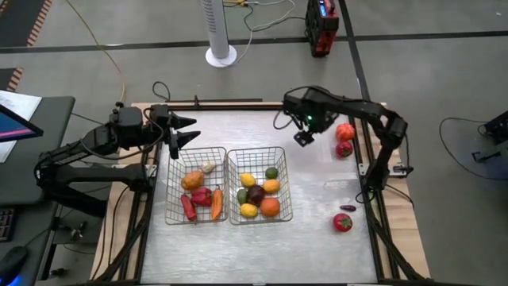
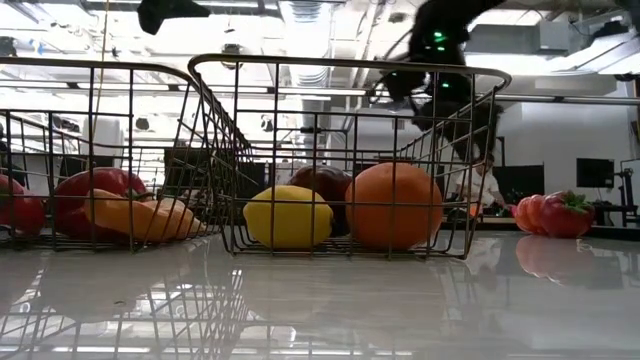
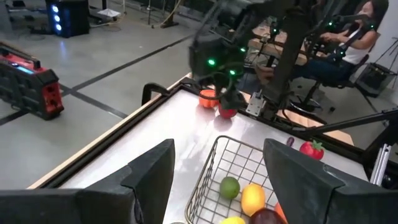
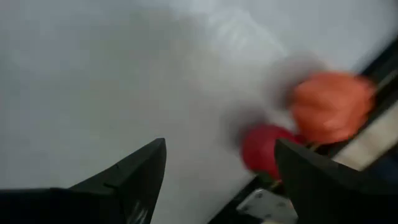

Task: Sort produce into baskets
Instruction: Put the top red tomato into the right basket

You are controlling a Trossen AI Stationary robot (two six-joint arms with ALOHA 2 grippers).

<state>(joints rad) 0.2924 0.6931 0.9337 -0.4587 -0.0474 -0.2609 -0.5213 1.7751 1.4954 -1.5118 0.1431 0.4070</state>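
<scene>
Both tools gape empty: right tool [image 1: 302, 138] over bare bench [image 1: 317, 238] beyond two baskets [image 1: 259, 185], left tool [image 1: 176, 132] nearby, four pieces loose by the right edge.

Bright overhead glare, blurred wrist view

Toy produce sorted into two square silvery wire-grid baskets [image 1: 197, 151], side by side.
Beside the right gripper [image 1: 302, 137], apart from it, lie a round orange fruit [image 1: 344, 132] and a red one [image 1: 344, 148], touching; a red strawberry-like piece [image 1: 342, 222] lies farther off.
</scene>
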